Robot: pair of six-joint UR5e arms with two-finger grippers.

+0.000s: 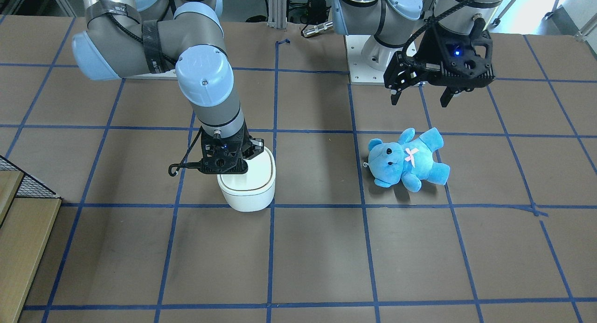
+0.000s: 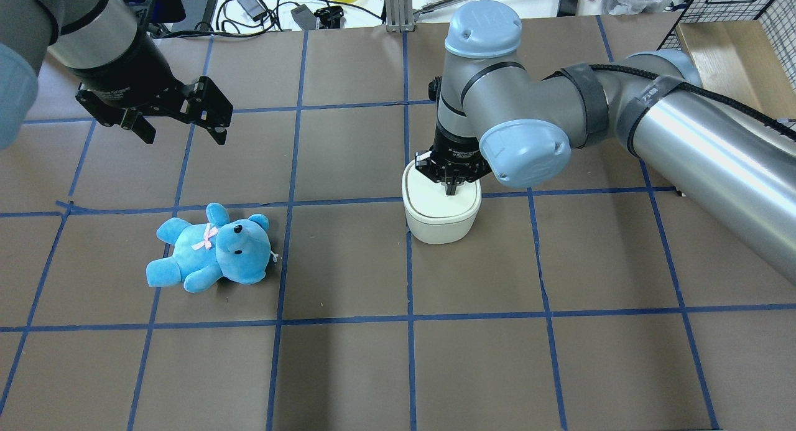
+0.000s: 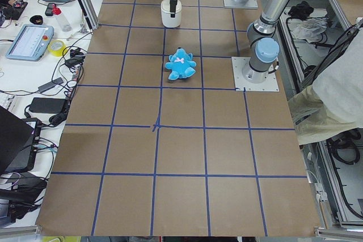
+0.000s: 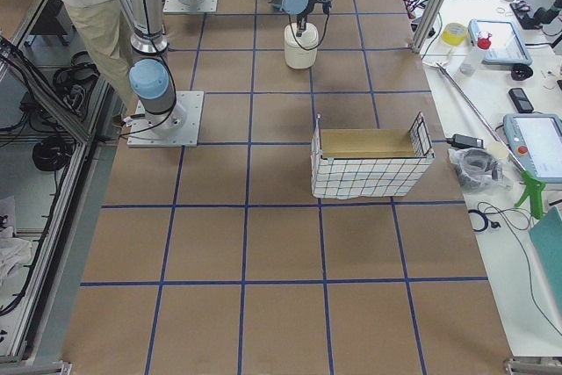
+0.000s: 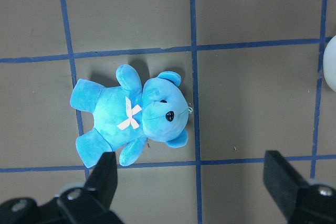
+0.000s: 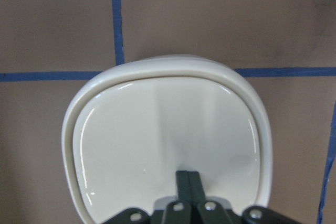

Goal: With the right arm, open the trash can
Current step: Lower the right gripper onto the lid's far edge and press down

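The white trash can (image 2: 441, 222) stands mid-table with its lid down; it also shows in the front view (image 1: 249, 188) and fills the right wrist view (image 6: 168, 135). My right gripper (image 2: 450, 188) is shut, fingers pressed together, its tips on the lid near the robot-side edge (image 6: 187, 178). It holds nothing. My left gripper (image 2: 180, 129) is open and empty, hanging in the air well away from the can, above the blue plush bear (image 2: 211, 247). In the left wrist view its fingers (image 5: 105, 174) frame the bear (image 5: 134, 114).
A wire basket with a cardboard liner (image 4: 369, 164) stands on the robot's right side of the table; its corner shows in the overhead view (image 2: 734, 33). The right arm's wrist (image 2: 516, 139) hangs over the can. Blue tape lines grid the brown table.
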